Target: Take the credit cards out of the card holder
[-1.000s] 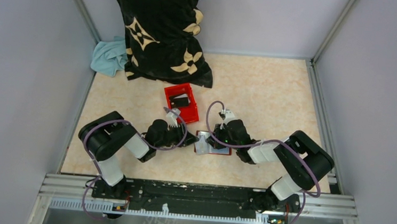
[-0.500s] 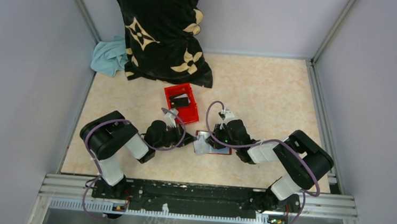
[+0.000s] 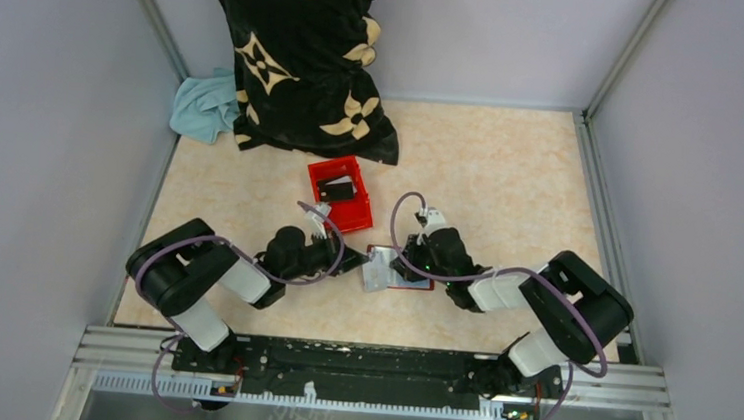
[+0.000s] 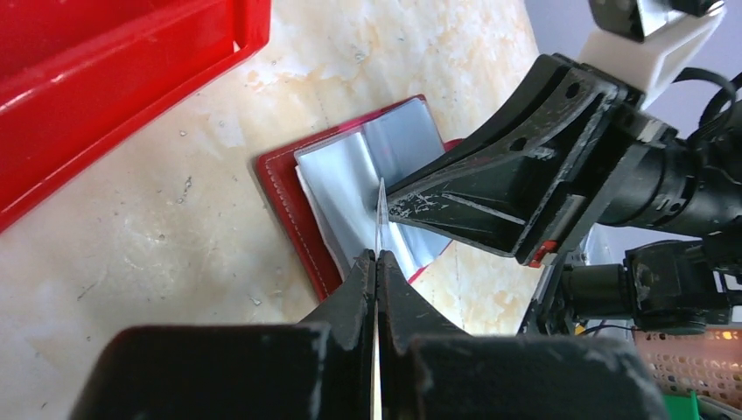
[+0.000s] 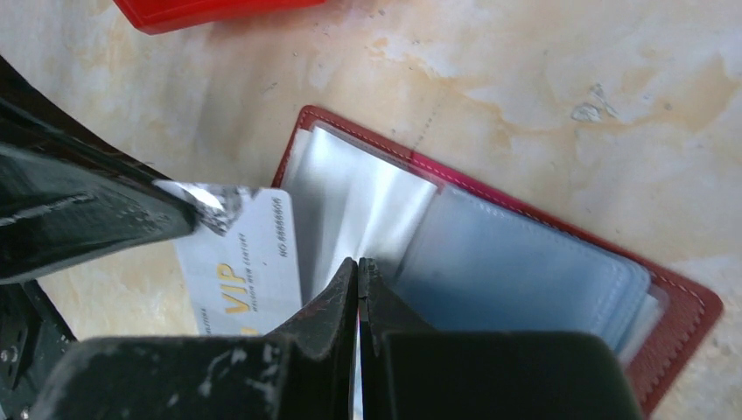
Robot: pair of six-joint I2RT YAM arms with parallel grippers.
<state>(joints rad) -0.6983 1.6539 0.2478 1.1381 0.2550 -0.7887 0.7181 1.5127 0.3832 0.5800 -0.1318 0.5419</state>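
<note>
Red wallet point(image 5: 674, 306) is seen spread flat on the marbled table point(image 5: 542, 96), with blue-grey layers stacked in its right half. The right gripper point(image 5: 357, 271) is seen with jaws pressed together, tips on a clear sleeve point(image 5: 359, 210) at the fold. A white card point(image 5: 241, 262) lettered "VIP" is pinched at its corner by the left gripper point(image 5: 179, 214), just left of the wallet. A red box point(image 5: 201, 10) edge is noted top left.

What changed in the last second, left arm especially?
Left jaws closed on the edge of a card, and the left arm drew back leftward a little. Right jaws stayed shut on a clear sleeve of the card holder, which didn't shift.
</note>
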